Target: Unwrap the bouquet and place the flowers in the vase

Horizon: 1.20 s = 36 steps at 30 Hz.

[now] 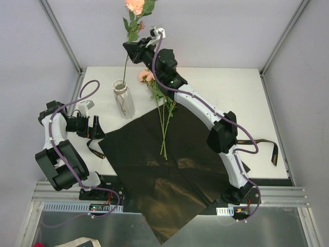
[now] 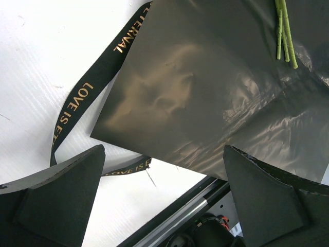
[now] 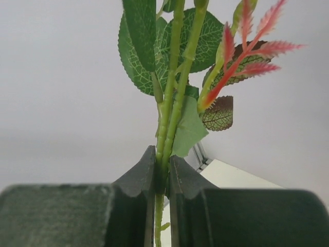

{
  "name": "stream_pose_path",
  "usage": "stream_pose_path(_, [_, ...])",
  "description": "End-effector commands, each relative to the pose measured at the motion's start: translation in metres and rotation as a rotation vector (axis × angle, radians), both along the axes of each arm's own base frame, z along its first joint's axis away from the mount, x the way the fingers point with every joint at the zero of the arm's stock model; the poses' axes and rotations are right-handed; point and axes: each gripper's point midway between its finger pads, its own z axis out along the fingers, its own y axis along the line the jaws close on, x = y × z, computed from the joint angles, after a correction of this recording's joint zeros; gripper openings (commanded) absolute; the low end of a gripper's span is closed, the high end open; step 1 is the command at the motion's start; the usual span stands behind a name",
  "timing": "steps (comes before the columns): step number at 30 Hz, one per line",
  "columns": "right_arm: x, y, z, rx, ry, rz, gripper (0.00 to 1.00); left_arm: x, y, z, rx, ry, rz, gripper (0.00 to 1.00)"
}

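- Your right gripper (image 1: 129, 49): clenched on the thin green stem of one peach-pink rose (image 1: 135, 5).
  - The bloom stands above the fingers (image 3: 139, 180).
  - The stem runs down below them to the mouth of the small white bottle-shaped vase (image 1: 124, 100).
- Your left gripper (image 2: 163, 154): released, with its jaws wide and nothing between them.
  - The flat black paper sheet (image 2: 205, 92) lies just ahead of it.
  - The black ribbon with gold lettering (image 2: 95, 77) is ahead to its left, on the white table (image 2: 41, 62).
- Other long-stemmed roses (image 1: 164, 116): lying on the sheet, below your right gripper and near the vase.
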Motion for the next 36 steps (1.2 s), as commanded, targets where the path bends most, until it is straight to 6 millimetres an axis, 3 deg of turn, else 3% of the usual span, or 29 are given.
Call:
stream_pose_path(1, [-0.026,0.033,-0.004,-0.130,-0.092,0.080,0.01,-0.001,-0.004,0.008,-0.035,-0.022,-0.003,0.99])
stream_pose_path(9, [-0.042,0.064,-0.057,-0.290,-0.072,0.175,0.05,0.000,-0.003,0.013,-0.039,-0.032,0.014,0.99])
stream_pose_path(12, [-0.047,0.066,-0.063,-0.318,-0.063,0.207,0.19,0.000,-0.003,0.014,-0.042,-0.031,0.018,0.99])
stream_pose_path(13, [-0.049,0.067,-0.064,-0.326,-0.065,0.217,0.33,0.001,-0.003,0.014,-0.042,-0.034,0.019,0.99])
stream_pose_path(16, [-0.056,0.065,-0.061,-0.338,-0.051,0.239,0.59,0.001,-0.003,0.015,-0.045,-0.032,0.022,0.99])
stream_pose_path(19, [-0.061,0.062,-0.063,-0.368,-0.035,0.266,0.76,0.002,-0.003,0.016,-0.048,-0.031,0.027,0.99])
stream_pose_path(21, [-0.065,0.059,-0.070,-0.404,-0.009,0.275,0.80,0.004,-0.002,0.017,-0.052,-0.029,0.033,0.99])
stream_pose_path(22, [-0.068,0.052,-0.058,-0.401,-0.017,0.272,0.82,0.004,-0.002,0.018,-0.052,-0.029,0.035,0.99])
stream_pose_path(23, [-0.069,0.049,-0.076,-0.439,0.011,0.274,0.83,0.004,-0.002,0.018,-0.054,-0.026,0.038,0.99])
stream_pose_path(24, [-0.070,0.043,-0.076,-0.451,0.015,0.266,0.84,0.004,-0.001,0.018,-0.054,-0.026,0.041,0.99])
stream_pose_path(25, [-0.077,0.028,-0.059,-0.442,0.000,0.247,0.87,0.004,-0.001,0.018,-0.055,-0.028,0.042,0.99])
stream_pose_path(26, [-0.076,0.022,-0.083,-0.487,0.032,0.244,0.90,0.005,-0.001,0.019,-0.055,-0.031,0.043,0.99])
stream_pose_path(27, [-0.078,0.014,-0.088,-0.503,0.043,0.235,0.93,0.005,-0.001,0.019,-0.057,-0.030,0.044,0.99])
stream_pose_path(28, [-0.085,-0.001,-0.068,-0.488,0.028,0.213,0.95,0.005,0.000,0.019,-0.058,-0.029,0.045,0.99])
stream_pose_path(29, [-0.085,-0.010,-0.070,-0.497,0.038,0.196,0.95,0.005,0.000,0.018,-0.059,-0.030,0.044,0.99])
stream_pose_path(30, [-0.083,-0.021,-0.094,-0.536,0.086,0.178,0.95,0.005,-0.001,0.018,-0.066,-0.028,0.046,0.99])
stream_pose_path(31, [-0.087,-0.036,-0.079,-0.520,0.080,0.142,0.95,0.005,0.000,0.018,-0.065,-0.029,0.046,0.99])
stream_pose_path(33, [-0.083,-0.058,-0.096,-0.540,0.150,0.097,0.93,0.006,-0.001,0.018,-0.072,-0.027,0.049,0.99])
stream_pose_path(36, [-0.075,-0.097,-0.144,-0.574,0.324,0.029,0.86,0.006,-0.001,0.019,-0.072,-0.032,0.049,0.99])
